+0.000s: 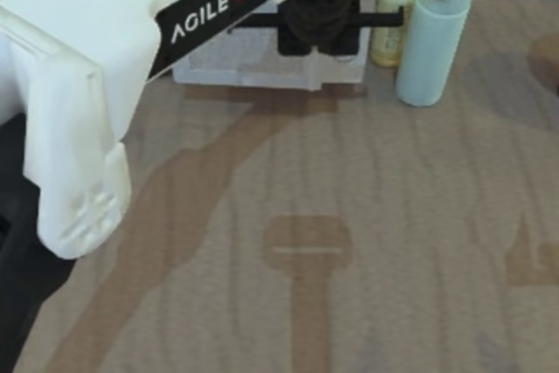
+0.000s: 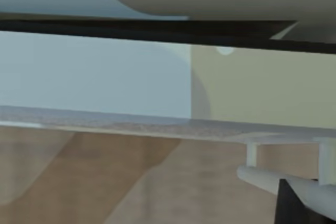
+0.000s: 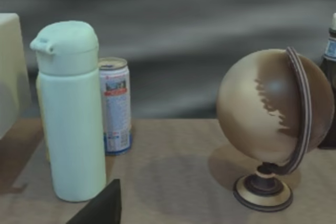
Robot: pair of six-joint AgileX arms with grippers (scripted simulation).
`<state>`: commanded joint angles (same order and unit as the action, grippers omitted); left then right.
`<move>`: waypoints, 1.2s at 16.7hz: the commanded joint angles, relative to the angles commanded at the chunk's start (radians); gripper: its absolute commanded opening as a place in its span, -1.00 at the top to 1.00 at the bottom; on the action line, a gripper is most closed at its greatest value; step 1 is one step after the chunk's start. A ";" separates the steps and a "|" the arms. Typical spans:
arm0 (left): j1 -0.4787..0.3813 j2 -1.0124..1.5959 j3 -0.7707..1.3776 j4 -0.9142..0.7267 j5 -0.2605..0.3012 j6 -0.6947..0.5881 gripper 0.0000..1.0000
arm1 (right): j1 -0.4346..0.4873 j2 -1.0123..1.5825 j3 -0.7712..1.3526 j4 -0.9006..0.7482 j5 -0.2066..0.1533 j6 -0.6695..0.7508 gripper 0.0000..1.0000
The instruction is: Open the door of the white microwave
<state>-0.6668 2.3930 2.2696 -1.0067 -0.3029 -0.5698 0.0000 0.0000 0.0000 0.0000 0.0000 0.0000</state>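
White microwave (image 1: 262, 63) door (image 2: 157, 127), left arm stretched over it, left pincer (image 1: 319, 28) state unclear, right arm parked.

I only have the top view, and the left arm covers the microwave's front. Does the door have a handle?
Observer: Yes. The left wrist view shows a white bar handle on two posts on the door, with the left gripper close to it.
Operator: Anything hidden by the mint bottle?
Observer: A drink can stands close beside the mint bottle, partly behind it in the right wrist view.
Operator: And the brown shape at the right edge?
Observer: It is a globe on a round stand.
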 joint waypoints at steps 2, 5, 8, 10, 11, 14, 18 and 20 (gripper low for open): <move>0.000 0.000 0.000 0.000 0.000 0.000 1.00 | 0.000 0.000 0.000 0.000 0.000 0.000 -1.00; 0.000 0.000 0.000 0.000 0.000 0.000 1.00 | 0.000 0.000 0.000 0.000 0.000 0.000 -1.00; 0.000 0.000 0.000 0.000 0.000 0.000 1.00 | 0.000 0.000 0.000 0.000 0.000 0.000 -1.00; 0.000 0.000 0.000 0.000 0.000 0.000 1.00 | 0.000 0.000 0.000 0.000 0.000 0.000 -1.00; 0.000 0.000 0.000 0.000 0.000 0.000 1.00 | 0.000 0.000 0.000 0.000 0.000 0.000 -1.00; 0.000 0.000 0.000 0.000 0.000 0.000 1.00 | 0.000 0.000 0.000 0.000 0.000 0.000 -1.00; -0.005 -0.016 -0.029 0.019 0.009 0.008 1.00 | 0.000 0.000 0.000 0.000 0.000 0.000 -1.00; -0.001 -0.038 -0.065 0.038 0.012 0.024 1.00 | 0.000 0.000 0.000 0.000 0.000 0.000 -1.00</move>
<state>-0.6674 2.3550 2.2044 -0.9684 -0.2905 -0.5453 0.0000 0.0000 0.0000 0.0000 0.0000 0.0000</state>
